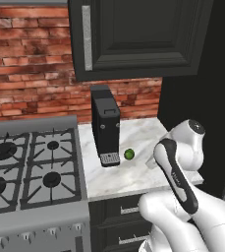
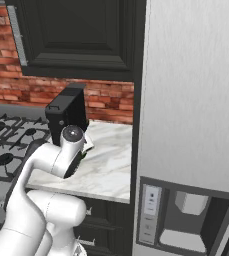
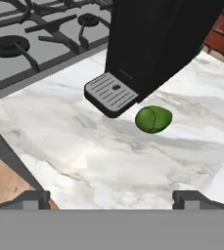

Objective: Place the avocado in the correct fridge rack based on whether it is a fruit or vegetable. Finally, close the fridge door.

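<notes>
The avocado (image 3: 153, 119) lies on the marble bench (image 3: 84, 156), just beside the drip tray of the black coffee machine (image 3: 157, 44). The claw (image 3: 111, 197) is released, jaws spread wide and empty, hanging back from the fruit near the bench's front edge. Seen from the hand, the avocado sits ahead and a little right of centre, its slightly longer axis across the view.

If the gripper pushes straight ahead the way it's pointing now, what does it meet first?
Probably the bare marble counter, just in front of the coffee machine; the open gripper has nothing nearer ahead, though depth is uncertain.
</notes>
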